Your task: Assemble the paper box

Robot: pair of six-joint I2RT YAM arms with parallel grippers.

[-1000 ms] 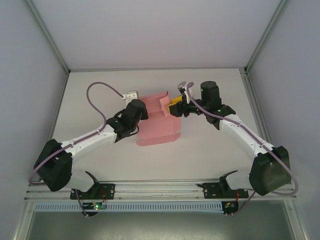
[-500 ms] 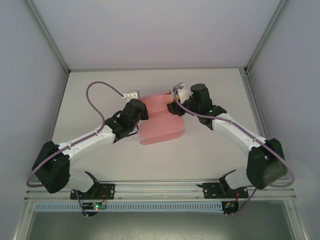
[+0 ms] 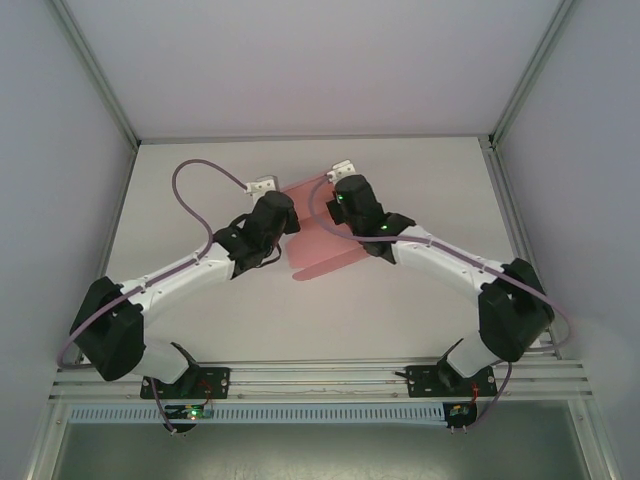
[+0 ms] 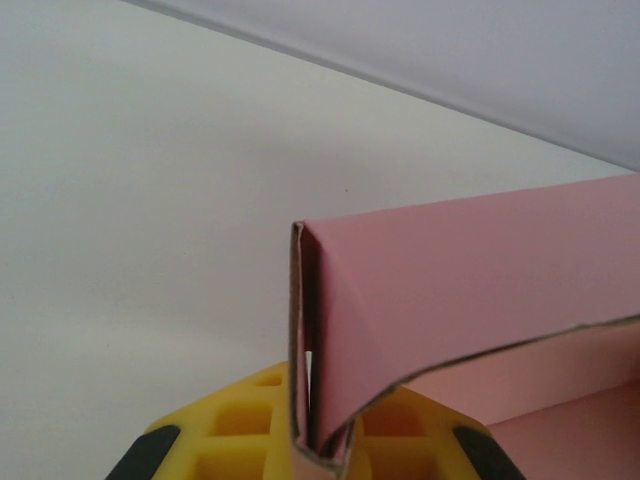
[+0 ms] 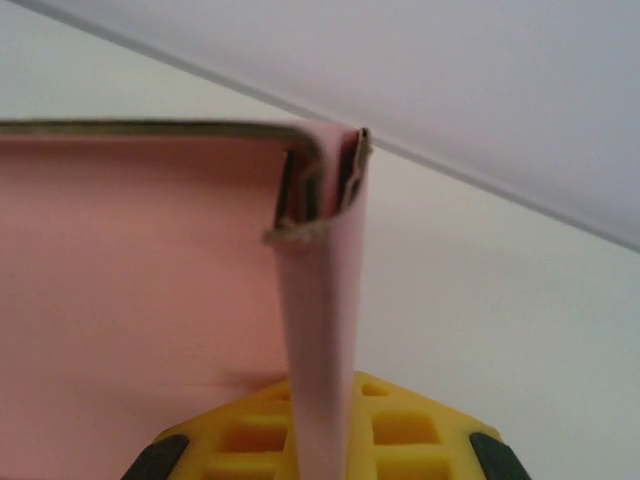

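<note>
While left end effector point(image 4: 318, 452), right end effector point(image 5: 320, 440) clamp paper box point(image 3: 318, 255) edges, open table point(image 3: 420, 180) surrounds.

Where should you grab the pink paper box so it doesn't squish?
Probably its folded side walls, coming in from each end. The paper box is thin card, but those walls are doubled over into stiff narrow fins a claw can pinch, as the left claw and right claw do.

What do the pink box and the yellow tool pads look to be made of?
The paper box: thin card with a matte pink face. Its cut edges show a brownish-grey core, and it holds sharp creases.
The yellow pads: moulded plastic or firm rubber with a dull finish and a grid of square recesses. Which of the two it is cannot be told from the look alone.
</note>
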